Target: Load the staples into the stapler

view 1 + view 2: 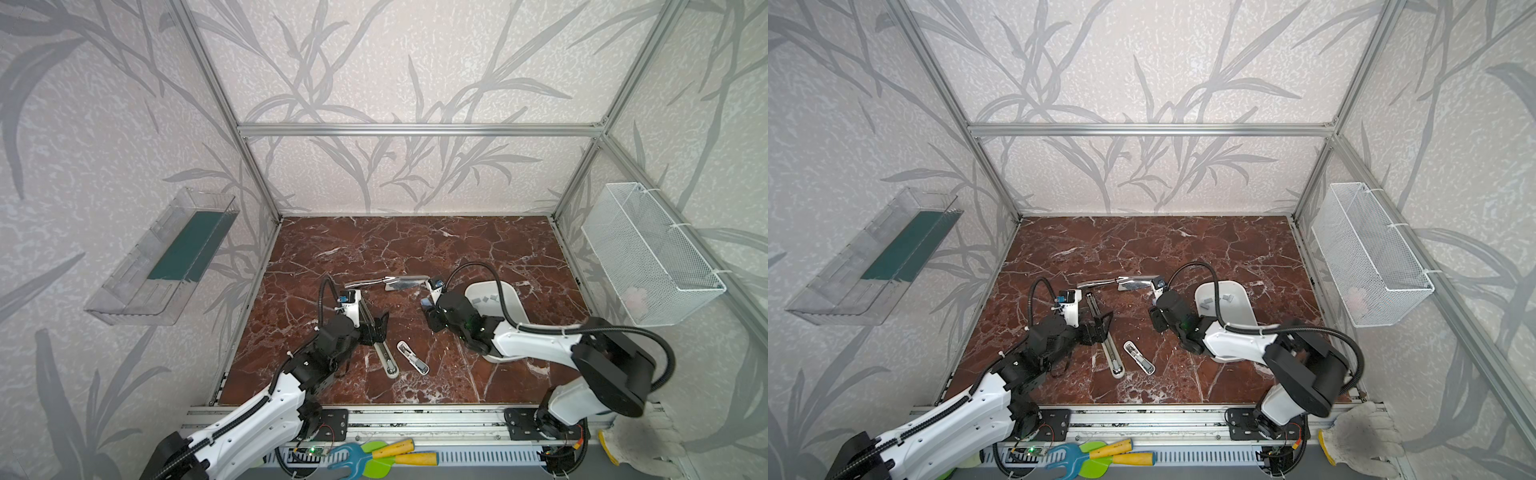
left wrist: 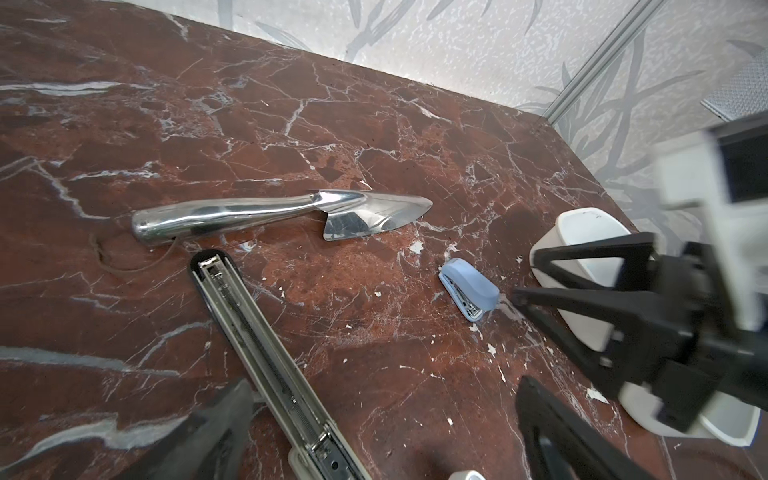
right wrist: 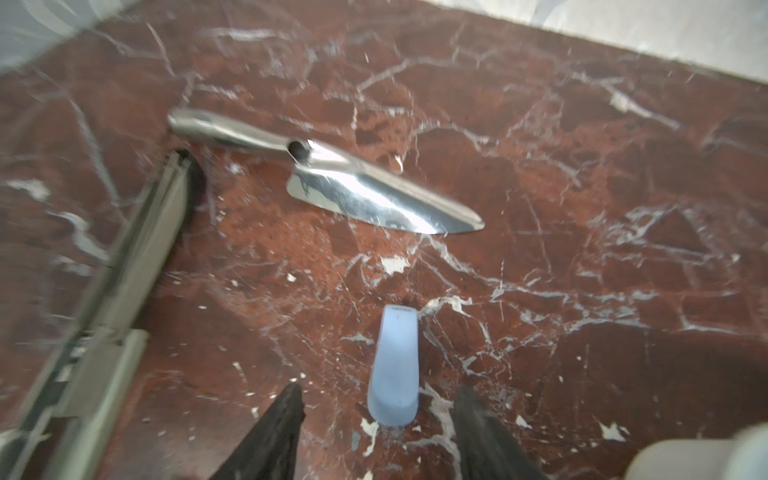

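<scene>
Staples (image 1: pixel 485 299): a few grey strips lie loose in the white tray (image 1: pixel 515 303) on the right side of the table (image 1: pixel 415 249), partly hidden by the right arm. The exact count is not readable.

The left gripper (image 2: pixel 385 380) has its jaws spread wide and is gripping nothing. The long stapler (image 2: pixel 249 332) lies flipped open on the table, and its rail with the spring showing runs between the fingers, close to one of them. Contact cannot be told.

The right gripper (image 3: pixel 380 388) has its jaws partly apart. The small blue stapler (image 3: pixel 392 370) sits on the table between the fingertips, closed, with a gap visible on each side, so it is not clamped. That wrist view is blurred.

A small white stapler (image 1: pixel 413 358) lies open near the front centre, just beside the long stapler's base. A metal trowel (image 1: pixel 388 282) lies flat behind both grippers, apart from them.
</scene>
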Controlling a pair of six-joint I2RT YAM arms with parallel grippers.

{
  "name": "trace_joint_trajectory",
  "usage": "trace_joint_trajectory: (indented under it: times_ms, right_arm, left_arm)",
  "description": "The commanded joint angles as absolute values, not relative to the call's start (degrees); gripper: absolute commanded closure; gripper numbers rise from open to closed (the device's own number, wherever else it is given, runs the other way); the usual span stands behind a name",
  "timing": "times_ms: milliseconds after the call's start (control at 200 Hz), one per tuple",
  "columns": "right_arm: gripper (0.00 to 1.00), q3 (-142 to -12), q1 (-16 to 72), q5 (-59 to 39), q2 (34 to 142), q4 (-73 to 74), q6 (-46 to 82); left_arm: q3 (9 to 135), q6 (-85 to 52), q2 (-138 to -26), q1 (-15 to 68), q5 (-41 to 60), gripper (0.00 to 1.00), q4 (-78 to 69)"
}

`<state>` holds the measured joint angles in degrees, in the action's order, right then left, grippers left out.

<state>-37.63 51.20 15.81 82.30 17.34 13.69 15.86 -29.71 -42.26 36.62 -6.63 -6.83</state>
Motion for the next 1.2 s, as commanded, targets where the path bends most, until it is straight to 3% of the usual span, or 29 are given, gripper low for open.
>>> trace_joint_trajectory:
  times_ms: [0,150,315,460,585,865,1195]
  right_arm:
    - [0.39,-32.89,55.44,18.62,74.62,13.47,13.61]
    - [0.47,-26.26,66.12,20.58,69.01,17.00,15.22]
    - [0.56,-18.41,74.44,21.82,66.37,22.10,17.05]
    - [0.56,-14.15,74.65,18.93,64.34,23.08,18.00]
    - [0.56,-14.35,74.76,15.39,65.44,22.92,17.06]
    - [0.56,-18.06,74.79,14.65,76.02,30.41,14.92]
    - [0.63,-21.45,74.67,16.90,84.26,32.61,14.67]
  left_arm:
    - [16.24,-34.82,-40.56,36.24,-11.45,0.01,-3.29]
    - [14.16,-39.26,-37.60,36.20,-15.72,0.01,-5.67]
    - [19.67,-38.60,-35.06,36.16,-17.56,0.01,3.79]
    - [16.18,-40.55,-33.31,36.05,-24.48,0.04,-0.99]
    - [17.69,-35.71,-36.07,36.10,-19.71,0.01,-0.09]
    - [19.80,-30.94,-43.52,36.15,-10.36,0.03,-4.46]
    - [19.56,-29.96,-44.07,36.22,-7.54,0.03,-5.59]
